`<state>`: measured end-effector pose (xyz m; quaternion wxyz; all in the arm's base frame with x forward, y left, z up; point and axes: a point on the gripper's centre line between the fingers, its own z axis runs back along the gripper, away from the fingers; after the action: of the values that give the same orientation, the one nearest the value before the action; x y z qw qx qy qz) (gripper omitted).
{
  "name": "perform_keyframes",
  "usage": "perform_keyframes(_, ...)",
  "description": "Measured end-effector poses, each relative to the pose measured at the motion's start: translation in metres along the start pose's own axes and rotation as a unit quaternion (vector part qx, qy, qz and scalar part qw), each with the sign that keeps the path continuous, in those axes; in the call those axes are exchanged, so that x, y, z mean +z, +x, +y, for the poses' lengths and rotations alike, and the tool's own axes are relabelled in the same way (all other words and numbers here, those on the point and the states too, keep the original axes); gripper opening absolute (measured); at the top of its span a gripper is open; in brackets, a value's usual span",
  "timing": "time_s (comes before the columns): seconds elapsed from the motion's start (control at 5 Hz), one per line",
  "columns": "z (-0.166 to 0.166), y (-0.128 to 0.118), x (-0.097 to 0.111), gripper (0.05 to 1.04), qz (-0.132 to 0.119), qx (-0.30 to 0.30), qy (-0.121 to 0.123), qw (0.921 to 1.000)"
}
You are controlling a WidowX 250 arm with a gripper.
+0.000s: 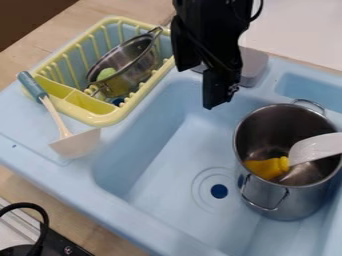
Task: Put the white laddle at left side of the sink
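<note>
Ladle (77, 143), white, blue-handled

Placed on left ledge of sink (77, 177), top end against yellow rack (100, 119); tool (199, 87) open, empty, above sink; best lifted straight up, clear of rack and pot (284, 202)

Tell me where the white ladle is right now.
In the camera view, the white ladle lies at left on the blue ledge beside the sink basin, its handle running up past the corner of the yellow dish rack.
</note>
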<state>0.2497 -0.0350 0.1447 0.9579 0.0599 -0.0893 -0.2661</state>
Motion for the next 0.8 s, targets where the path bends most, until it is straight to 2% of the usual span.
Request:
perform_keyframes(0.2,-0.002,-0.004,-0.005,0.997,0.011,0.003,-0.004,0.9999)
perform_keyframes(0.4,0.004,-0.015,-0.007,0.997,0.037,0.028,0.005,0.9989)
perform_keyframes(0.6,0.011,-0.028,0.002,0.997,0.048,0.074,0.033,0.9956)
perform_keyframes(0.8,0.017,-0.042,0.008,0.997,0.057,0.117,0.035,0.9909)
